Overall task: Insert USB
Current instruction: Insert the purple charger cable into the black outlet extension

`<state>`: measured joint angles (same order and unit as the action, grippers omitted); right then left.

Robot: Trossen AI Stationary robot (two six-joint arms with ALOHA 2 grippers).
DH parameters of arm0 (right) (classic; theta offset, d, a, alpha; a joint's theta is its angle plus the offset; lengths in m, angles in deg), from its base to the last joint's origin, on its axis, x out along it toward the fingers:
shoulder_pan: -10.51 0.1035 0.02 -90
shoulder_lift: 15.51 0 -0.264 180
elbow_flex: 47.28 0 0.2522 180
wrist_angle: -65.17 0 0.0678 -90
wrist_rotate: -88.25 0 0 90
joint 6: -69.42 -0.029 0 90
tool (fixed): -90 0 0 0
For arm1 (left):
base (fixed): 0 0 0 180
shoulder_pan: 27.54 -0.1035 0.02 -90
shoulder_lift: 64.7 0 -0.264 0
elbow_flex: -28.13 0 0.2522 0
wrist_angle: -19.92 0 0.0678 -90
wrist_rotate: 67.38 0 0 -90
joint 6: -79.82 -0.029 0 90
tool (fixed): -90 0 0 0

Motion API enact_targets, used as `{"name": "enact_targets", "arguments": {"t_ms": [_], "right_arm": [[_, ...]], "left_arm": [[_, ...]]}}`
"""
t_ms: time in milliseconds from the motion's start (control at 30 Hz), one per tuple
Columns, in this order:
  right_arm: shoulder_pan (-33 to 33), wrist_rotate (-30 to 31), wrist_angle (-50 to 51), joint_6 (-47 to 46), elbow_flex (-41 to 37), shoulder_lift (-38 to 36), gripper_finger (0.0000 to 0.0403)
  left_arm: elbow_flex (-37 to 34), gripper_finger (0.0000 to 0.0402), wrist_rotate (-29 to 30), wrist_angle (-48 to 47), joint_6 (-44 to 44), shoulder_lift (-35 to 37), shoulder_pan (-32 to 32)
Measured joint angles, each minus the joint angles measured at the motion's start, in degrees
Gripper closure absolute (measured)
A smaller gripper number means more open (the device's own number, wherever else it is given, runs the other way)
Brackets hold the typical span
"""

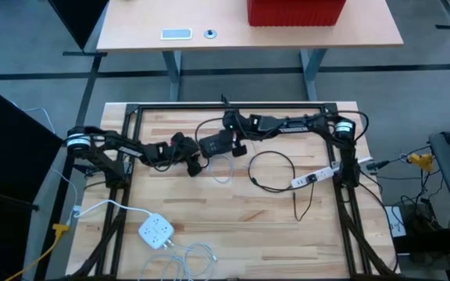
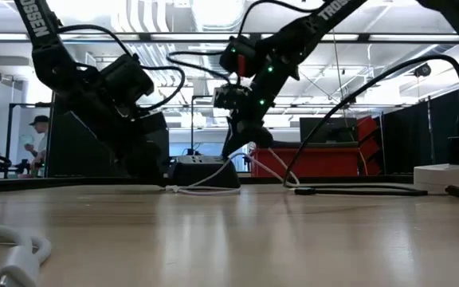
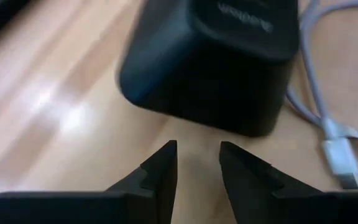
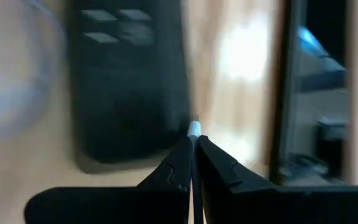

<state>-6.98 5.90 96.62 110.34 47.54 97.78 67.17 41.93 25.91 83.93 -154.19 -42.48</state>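
Right wrist view: right end effector pinches USB plug beside charger.

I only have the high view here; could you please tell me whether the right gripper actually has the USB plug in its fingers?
Observer: Yes. In the right wrist view the right gripper is shut on a small pale plug tip, which sticks out just past the fingertips.
Operator: Thank you. Is it in the charger yet?
Observer: Not yet, it seems; the tip sits beside the black charger, at its edge rather than in it.
Operator: And is the left gripper holding the charger?
Observer: No. The left gripper is open, just short of the charger, with nothing between its fingers.
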Motion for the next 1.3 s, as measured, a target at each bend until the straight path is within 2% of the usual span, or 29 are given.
{"name": "enact_targets", "arguments": {"t_ms": [100,300,567,700,867,1067,1200,1300], "right_arm": [[2.19,-1.40,4.15,-1.90,0.00,-1.39,0.0403],[6.58,-1.80,11.34,-5.72,-0.07,-3.60,0.0403],[10.93,-1.91,14.77,-8.06,-0.04,-9.36,0.0403],[10.96,-2.20,17.48,-9.46,-0.04,-10.77,0.0403],[10.84,-9.18,20.89,-9.48,-1.64,-10.75,0.0403],[10.77,-9.29,19.49,-10.48,-3.44,-8.79,0.0403],[10.90,-12.90,15.81,-11.44,-5.41,-5.93,0.0403],[10.92,-12.64,16.76,-11.56,-5.84,-4.20,0.0403]], "left_arm": [[0.00,0.0294,2.69,0.53,-1.46,-0.11,-0.21],[0.00,0.0286,1.97,2.84,-3.67,-0.22,-0.29],[0.02,0.0285,-10.98,14.31,-9.97,-0.37,-0.21],[0.10,0.0292,-12.39,14.97,-12.08,0.48,-0.10],[0.08,0.0296,-12.43,4.30,-9.67,3.94,0.02],[0.08,0.0297,-12.61,-10.05,0.51,7.80,2.61],[-0.38,0.0297,-12.61,-11.66,5.93,7.41,6.03],[-0.68,0.0297,-12.41,-11.67,8.26,6.35,8.36]]}}
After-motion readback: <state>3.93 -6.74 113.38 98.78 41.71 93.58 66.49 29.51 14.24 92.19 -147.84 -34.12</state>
